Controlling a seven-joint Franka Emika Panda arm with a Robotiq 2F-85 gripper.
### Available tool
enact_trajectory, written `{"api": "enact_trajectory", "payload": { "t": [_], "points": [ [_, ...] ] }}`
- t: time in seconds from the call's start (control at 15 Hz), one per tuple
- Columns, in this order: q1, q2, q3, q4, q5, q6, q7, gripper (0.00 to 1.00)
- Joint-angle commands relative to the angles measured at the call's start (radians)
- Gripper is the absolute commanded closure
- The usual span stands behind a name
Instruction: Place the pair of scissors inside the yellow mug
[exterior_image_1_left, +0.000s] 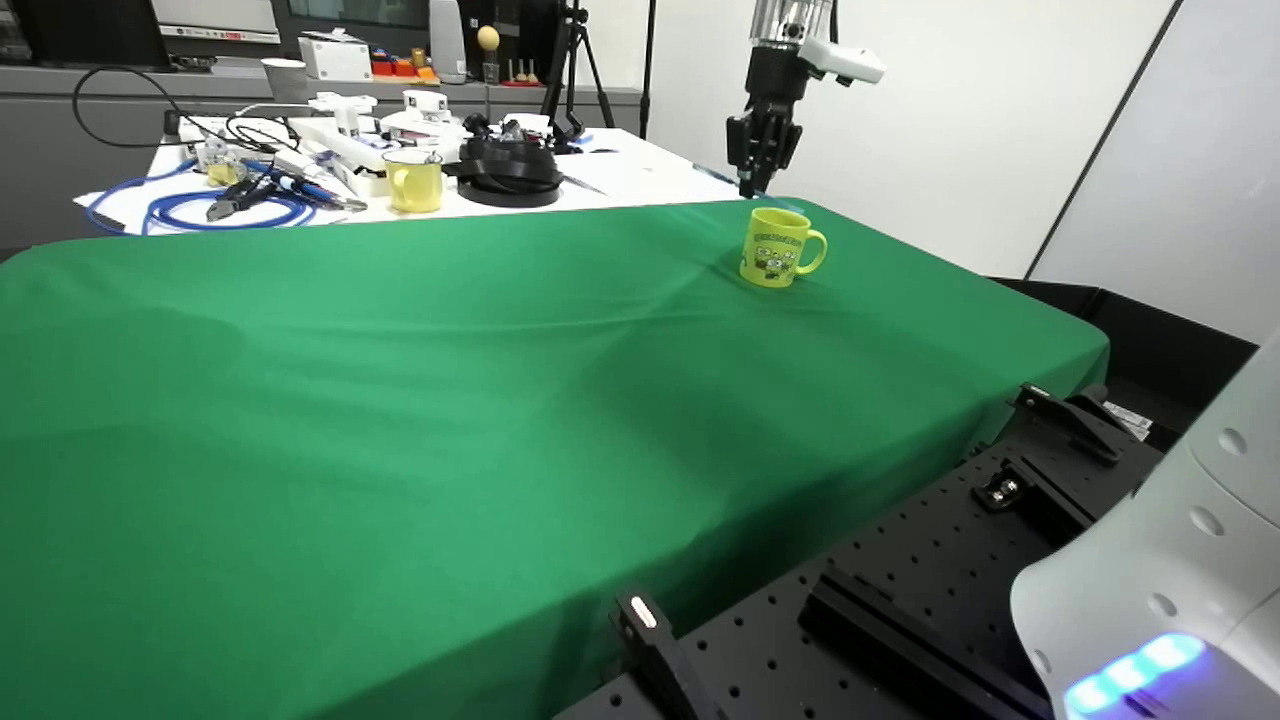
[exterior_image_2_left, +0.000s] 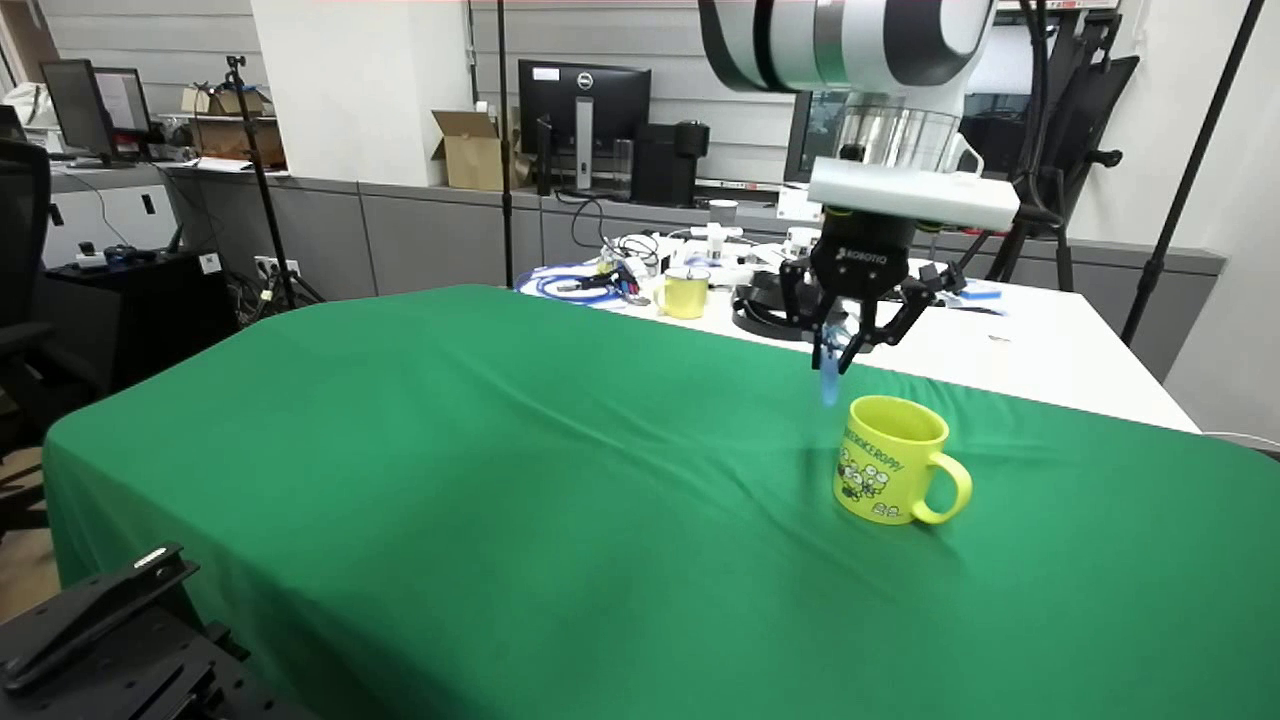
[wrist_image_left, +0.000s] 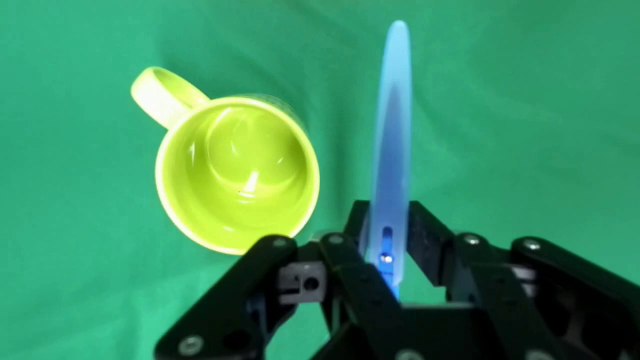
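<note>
The yellow mug (exterior_image_1_left: 760, 262) stands upright on the green cloth, and it also shows in an exterior view (exterior_image_2_left: 868, 450). In the wrist view the mug (wrist_image_left: 200, 200) is left of the jaws, its opening facing me and its inside bare. My gripper (wrist_image_left: 390, 215) is shut on the slim blue pair of scissors (wrist_image_left: 392, 140), which juts forward between the fingertips. The handle end is partly hidden by the fingers. In the exterior views my gripper (exterior_image_1_left: 756, 185) (exterior_image_2_left: 832, 365) is above and beyond the mug, with the scissors (exterior_image_1_left: 780, 203) (exterior_image_2_left: 829, 385) apart from it.
A white table (exterior_image_2_left: 1060, 350) adjoins the green-covered table (exterior_image_1_left: 400, 450). It bears a paler yellow cup (exterior_image_1_left: 415, 188), a black coiled item (exterior_image_1_left: 510, 172), blue cables (exterior_image_1_left: 230, 212) and white devices. A black perforated base (exterior_image_1_left: 850, 600) lies along the near edge.
</note>
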Motion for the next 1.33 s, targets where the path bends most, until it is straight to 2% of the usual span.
{"api": "enact_trajectory", "payload": {
  "t": [0.0,0.33,0.67,0.93,1.27],
  "points": [
    [0.011,0.056,-0.037,0.16,-0.039,-0.232,0.069,0.94],
    [-0.007,0.175,-0.067,0.384,-0.037,-0.571,0.12,0.94],
    [-0.052,0.319,-0.06,0.599,0.01,-0.834,0.117,0.94],
    [-0.084,0.425,-0.055,0.748,0.052,-0.967,0.136,0.94],
    [-0.114,0.517,-0.054,0.887,0.074,-1.058,0.164,0.94]
  ]
}}
